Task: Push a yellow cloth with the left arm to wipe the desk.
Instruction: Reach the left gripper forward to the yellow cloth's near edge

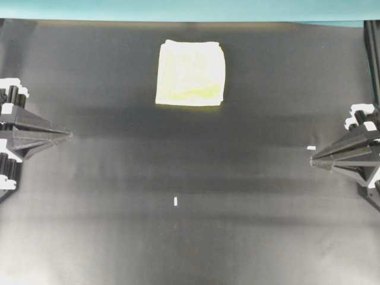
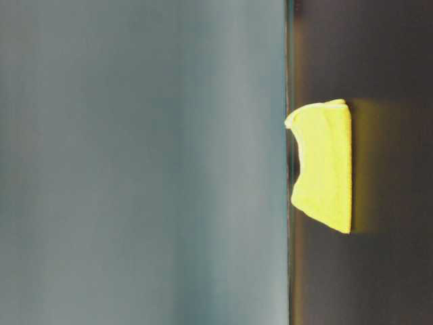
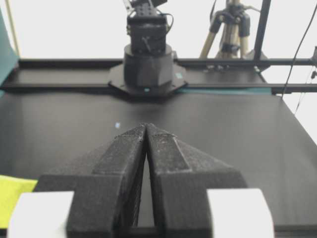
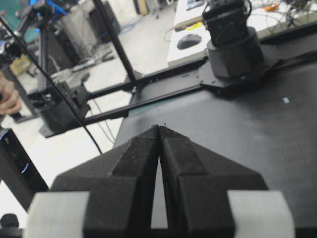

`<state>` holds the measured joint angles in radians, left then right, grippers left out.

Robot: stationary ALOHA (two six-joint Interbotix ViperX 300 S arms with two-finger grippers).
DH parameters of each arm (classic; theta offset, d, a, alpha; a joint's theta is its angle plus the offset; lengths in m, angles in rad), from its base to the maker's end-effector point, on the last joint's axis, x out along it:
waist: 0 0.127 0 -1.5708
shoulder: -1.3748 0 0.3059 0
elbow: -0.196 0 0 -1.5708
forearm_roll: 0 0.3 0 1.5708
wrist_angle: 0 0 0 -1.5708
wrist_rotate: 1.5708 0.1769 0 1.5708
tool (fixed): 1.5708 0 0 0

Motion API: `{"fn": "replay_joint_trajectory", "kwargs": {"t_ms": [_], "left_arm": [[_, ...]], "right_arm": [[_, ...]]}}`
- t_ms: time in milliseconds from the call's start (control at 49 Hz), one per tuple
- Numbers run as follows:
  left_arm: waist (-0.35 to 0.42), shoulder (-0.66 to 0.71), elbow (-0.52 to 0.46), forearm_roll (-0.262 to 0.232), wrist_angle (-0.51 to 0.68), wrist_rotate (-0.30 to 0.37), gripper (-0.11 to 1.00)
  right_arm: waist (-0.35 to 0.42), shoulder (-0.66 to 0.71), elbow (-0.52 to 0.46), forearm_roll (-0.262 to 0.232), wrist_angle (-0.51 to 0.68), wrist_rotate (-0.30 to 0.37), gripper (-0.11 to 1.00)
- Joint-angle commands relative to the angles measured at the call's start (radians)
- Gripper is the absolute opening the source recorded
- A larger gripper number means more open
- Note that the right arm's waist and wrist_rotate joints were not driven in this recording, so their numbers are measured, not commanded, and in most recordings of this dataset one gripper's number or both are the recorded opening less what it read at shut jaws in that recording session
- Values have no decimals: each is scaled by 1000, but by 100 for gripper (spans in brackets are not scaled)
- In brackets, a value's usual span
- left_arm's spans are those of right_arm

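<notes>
Yellow cloth [image 1: 190, 73], soft and folded to a rough square, lies flat on the desk [image 1: 178, 237] toward the far edge in the overhead view, just short of the teal edge strip [image 1: 178, 10]. Its top face looks pale and washed out, with a brighter yellow band along the near fold; edges slightly rounded, corners soft. In the table-level view the cloth [image 2: 325, 166] reads as saturated yellow, one side straight and hemmed, the other scalloped, lying at the desk's edge. Desk surface is matte black and faintly grainy, with a small white tape mark [image 1: 176, 201] near the middle and another [image 1: 311, 148] close to the right gripper. Left gripper [image 1: 69, 135] sits at the left edge of the overhead view, well apart from the cloth, its two wedge-shaped black fingers drawn together to a single point, nothing between them. Left wrist view confirms this: left gripper [image 3: 146, 126] fingers are coarse, foam-like black with white patches at their bases, tips meeting, and a corner of the cloth [image 3: 12, 198] shows at lower left. Right gripper [image 1: 313, 160] rests at the opposite edge, likewise tapered to a point. Right wrist view shows the right gripper [image 4: 159, 127] with pads pressed together, same rough black texture, holding nothing. Each wrist view shows the opposite arm's round black base across the desk.
</notes>
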<state>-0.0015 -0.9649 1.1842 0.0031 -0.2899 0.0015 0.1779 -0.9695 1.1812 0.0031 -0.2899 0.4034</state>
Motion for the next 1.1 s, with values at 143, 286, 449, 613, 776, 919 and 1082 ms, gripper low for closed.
{"fn": "replay_joint_trajectory", "kwargs": {"t_ms": [143,286,449,613,776,919,1082], "left_arm": [[81,221,-74,41,-6,-3,0],[164,394,-137,41,-23,-3,0],[250,577,-227,40,-58,-6,0],[310,782,-345,40,-87,-9,1],[347,957,-479,40,-83,-18,14],[397,1097,-583,41,-81,-52,56],[460,1224,-664,41,-71,-81,89]], "right_arm": [[0,17,-8,0,23,0,0],[0,18,-6,0,58,0,0],[-2,18,-5,0,84,2,0],[0,15,-2,2,89,2,0],[0,12,0,0,91,2,0],[0,11,2,0,101,2,0],[0,8,8,2,114,0,0]]}}
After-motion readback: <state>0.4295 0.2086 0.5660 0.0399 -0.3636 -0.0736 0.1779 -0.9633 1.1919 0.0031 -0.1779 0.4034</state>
